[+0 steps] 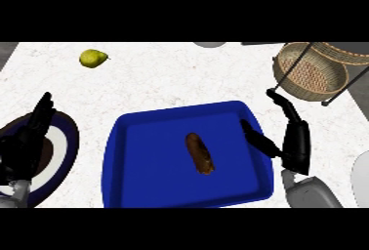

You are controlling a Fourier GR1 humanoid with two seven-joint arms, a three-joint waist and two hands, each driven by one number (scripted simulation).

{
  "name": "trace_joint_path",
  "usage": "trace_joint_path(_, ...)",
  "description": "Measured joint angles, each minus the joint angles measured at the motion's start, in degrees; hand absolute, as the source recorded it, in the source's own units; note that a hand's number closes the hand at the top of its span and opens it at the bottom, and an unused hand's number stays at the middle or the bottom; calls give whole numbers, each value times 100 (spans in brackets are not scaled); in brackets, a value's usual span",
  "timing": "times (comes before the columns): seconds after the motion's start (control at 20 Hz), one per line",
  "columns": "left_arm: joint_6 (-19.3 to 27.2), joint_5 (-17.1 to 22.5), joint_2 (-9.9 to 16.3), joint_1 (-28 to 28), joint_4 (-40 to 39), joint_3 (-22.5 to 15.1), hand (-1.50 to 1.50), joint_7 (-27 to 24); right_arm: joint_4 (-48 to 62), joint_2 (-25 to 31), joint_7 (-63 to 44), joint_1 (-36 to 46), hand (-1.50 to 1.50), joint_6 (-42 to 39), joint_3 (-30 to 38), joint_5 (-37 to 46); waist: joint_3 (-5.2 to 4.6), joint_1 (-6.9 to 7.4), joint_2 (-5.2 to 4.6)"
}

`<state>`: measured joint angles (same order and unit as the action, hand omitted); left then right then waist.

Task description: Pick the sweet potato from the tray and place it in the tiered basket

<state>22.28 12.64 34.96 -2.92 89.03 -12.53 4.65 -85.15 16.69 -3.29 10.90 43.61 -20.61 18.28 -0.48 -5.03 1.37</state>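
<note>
Sweet potato point(199, 153) lies in the middle of your blue tray point(144, 166), lengthwise toward the counter's far edge, touching neither hand. The tray sits at the near edge of the white counter point(180, 73), about midway along it. Your right hand point(292, 141) is over the tray's right rim, its fingers point(281, 105) straight and together, the thumb reaching in over the tray floor; it holds nothing and stays apart from the sweet potato. Beyond that hand, at the counter's far right corner, stands the tiered basket point(310, 73), woven and on a dark wire frame. Your left hand point(25, 146) is at the near left edge, fingers straight and empty, above a white plate with a dark blue rim point(69, 141). A yellow-green pear point(92, 58) lies toward the far left corner, well apart from everything else.
</note>
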Motion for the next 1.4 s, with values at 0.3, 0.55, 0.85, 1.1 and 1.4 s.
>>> trace_joint_path(0.3, 65, -177, -46, -27, -162, -45, 0, -112, -388, 124, -1206, -688, -150, 235, -609, 1691, -32, 9, -5)
trace_joint_path(0.55, 39, -222, -29, -86, -224, -44, 0, -140, -434, 330, -2386, -900, -150, -703, -1025, 2722, -59, 83, -28)
trace_joint_path(0.85, -48, -241, -56, -181, -275, -81, 0, -178, -765, 78, -4218, -511, -150, -2241, -1385, 3830, -51, 251, -43)
trace_joint_path(1.1, -81, -277, -153, -359, -368, -124, 0, -184, -1016, -749, -5722, 155, -150, -3615, -1637, 4669, -20, 360, -67)
trace_joint_path(1.4, -165, -323, -224, -483, -425, -183, 0, -163, -910, -1373, -6552, 727, -150, -4495, -1778, 4842, 13, 511, -106)
